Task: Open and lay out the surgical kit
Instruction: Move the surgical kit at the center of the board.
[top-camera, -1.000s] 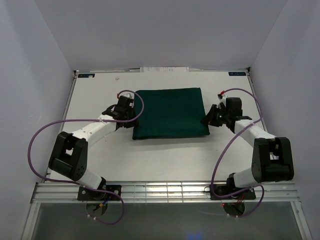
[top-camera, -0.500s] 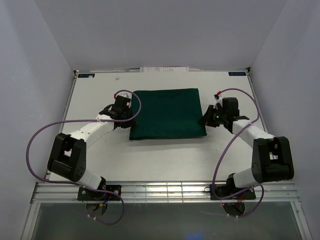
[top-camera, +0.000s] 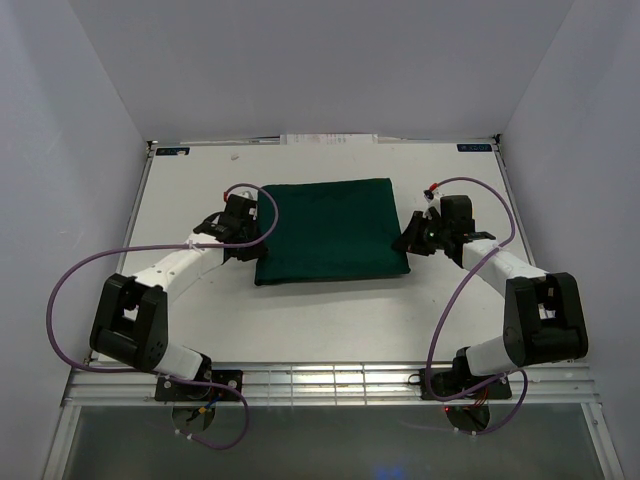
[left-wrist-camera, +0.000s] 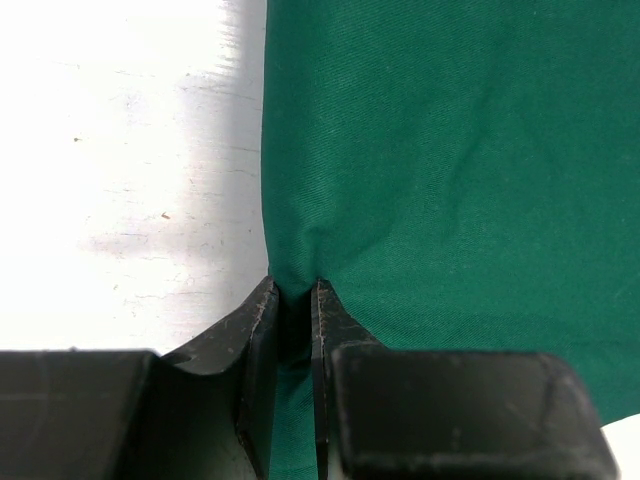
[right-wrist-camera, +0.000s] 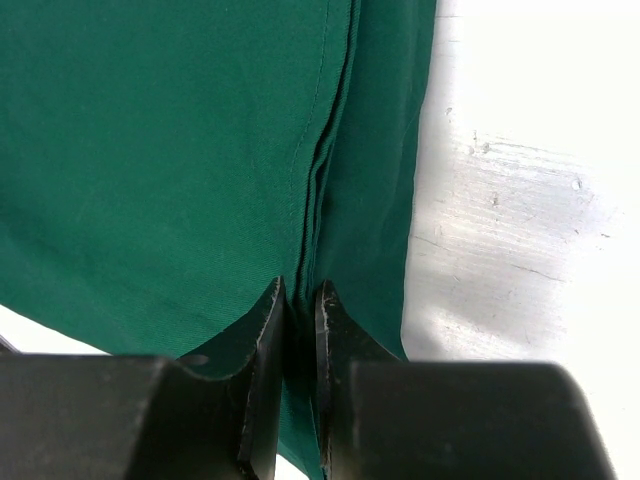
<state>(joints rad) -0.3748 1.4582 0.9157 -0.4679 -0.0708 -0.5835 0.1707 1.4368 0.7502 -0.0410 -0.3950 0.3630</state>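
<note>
1. the dark green cloth wrap lies folded shut in the far middle of the table. it now sits a little further left than a second ago.
2. both arms went left with it. the left arm has its elbow closer to the left wall, and the right arm reaches further in.
3. left pincer - nearly pressed together, pinching the wrap's left edge, where the cloth puckers up between the fingers. the grip is unchanged.
4. right pincer - nearly pressed together on the stacked folds of the wrap's right edge. this grip is unchanged too.
5. the pale walls close in the left, right and far sides.
6. the white table is scuffed, and its near edge has a slatted metal rail.
7. purple cables loop out beside each arm.
8. nothing inside the wrap shows - only green cloth. each wrist view is cut down to the finger blades, cloth and a strip of table.
</note>
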